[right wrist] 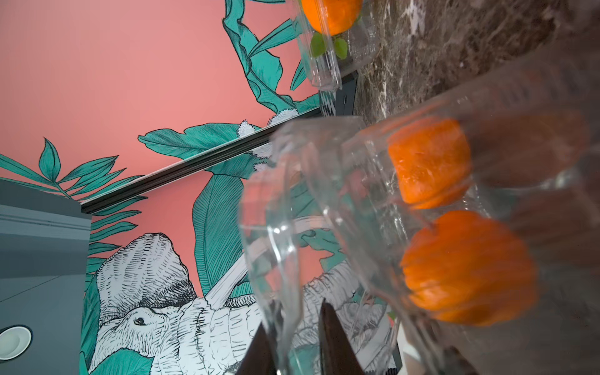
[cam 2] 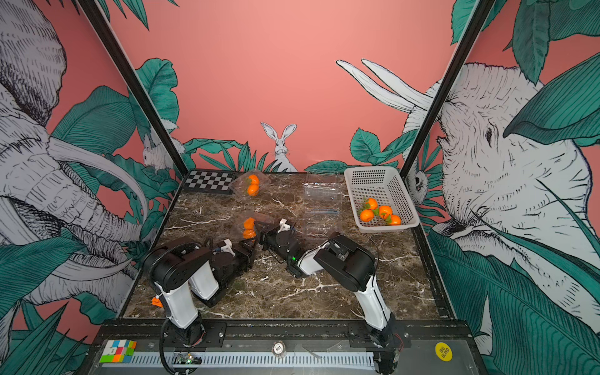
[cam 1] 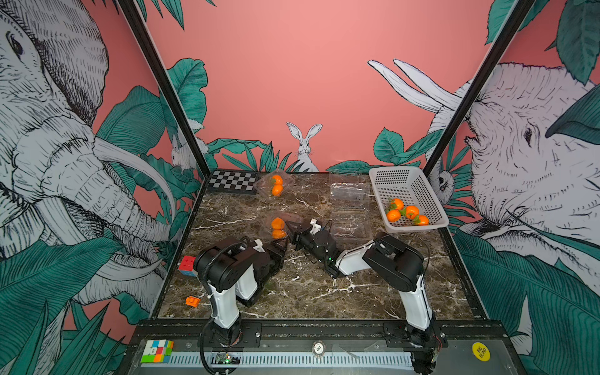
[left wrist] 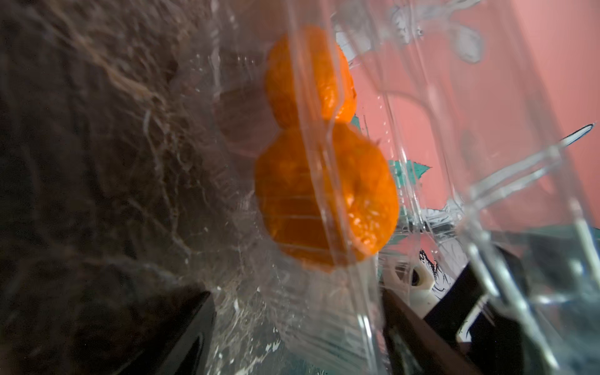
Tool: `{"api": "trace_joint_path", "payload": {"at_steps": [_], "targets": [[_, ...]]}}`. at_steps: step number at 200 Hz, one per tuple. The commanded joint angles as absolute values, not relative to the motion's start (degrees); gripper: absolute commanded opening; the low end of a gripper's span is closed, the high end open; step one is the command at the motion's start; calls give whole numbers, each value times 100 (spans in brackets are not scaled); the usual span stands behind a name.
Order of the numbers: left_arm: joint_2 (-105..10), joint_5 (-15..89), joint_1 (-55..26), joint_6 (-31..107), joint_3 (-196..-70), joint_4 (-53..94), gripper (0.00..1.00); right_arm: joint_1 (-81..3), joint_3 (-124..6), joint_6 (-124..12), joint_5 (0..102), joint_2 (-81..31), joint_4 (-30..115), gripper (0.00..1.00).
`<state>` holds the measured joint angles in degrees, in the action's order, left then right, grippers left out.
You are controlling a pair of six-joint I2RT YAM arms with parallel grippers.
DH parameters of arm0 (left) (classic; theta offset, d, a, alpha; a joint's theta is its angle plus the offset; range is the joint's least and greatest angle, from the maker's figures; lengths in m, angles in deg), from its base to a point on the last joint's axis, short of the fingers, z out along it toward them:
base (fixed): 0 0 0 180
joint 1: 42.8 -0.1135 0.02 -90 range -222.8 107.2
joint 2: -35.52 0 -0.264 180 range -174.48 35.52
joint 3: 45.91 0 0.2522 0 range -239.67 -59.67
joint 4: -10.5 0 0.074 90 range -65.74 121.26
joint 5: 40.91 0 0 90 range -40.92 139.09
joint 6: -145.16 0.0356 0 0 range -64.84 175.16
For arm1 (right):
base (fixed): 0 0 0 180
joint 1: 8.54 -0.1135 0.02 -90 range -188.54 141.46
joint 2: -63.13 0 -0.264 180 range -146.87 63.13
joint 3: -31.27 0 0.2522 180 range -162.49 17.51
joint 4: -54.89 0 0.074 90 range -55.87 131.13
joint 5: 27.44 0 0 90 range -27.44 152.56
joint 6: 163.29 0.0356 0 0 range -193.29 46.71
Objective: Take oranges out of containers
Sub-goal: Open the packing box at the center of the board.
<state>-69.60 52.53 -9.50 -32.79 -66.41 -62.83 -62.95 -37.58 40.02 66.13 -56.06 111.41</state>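
Note:
A clear container (cam 1: 276, 227) with two oranges (cam 1: 278, 223) sits mid-table in both top views. My left gripper (cam 1: 281, 243) is shut on its base from the near side; in the left wrist view the clear base fills the gap between the jaws of the left gripper (left wrist: 297, 292), with both oranges (left wrist: 324, 194) just beyond. My right gripper (cam 1: 290, 228) comes in from the right. In the right wrist view this right gripper (right wrist: 297, 316) is shut on the lid's edge (right wrist: 276, 246), which stands parted from the base holding the oranges (right wrist: 467, 269).
A second closed container (cam 1: 274, 185) with two oranges lies at the back by a chessboard (cam 1: 232, 181). Two empty clear containers (cam 1: 350, 194) lie open right of centre. A white basket (cam 1: 415, 227) at right holds several oranges. A Rubik's cube (cam 1: 187, 266) and an orange block (cam 1: 192, 302) lie left.

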Motion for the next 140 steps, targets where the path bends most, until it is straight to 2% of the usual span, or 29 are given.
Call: {"api": "trace_joint_path", "payload": {"at_steps": [1,74,140], "targets": [[-7090,5222,-901,-3221,-6528,-5608,81,-6282,-3749,4016,6636,-5550,11406,22],[-7315,5199,-898,-3203,-6470,-5608,76,-6173,-3697,4217,6705,-5583,11661,26],[-7474,5205,-899,-3172,-6374,-5613,74,-6092,-3971,4662,6829,-5834,11826,22]]}}
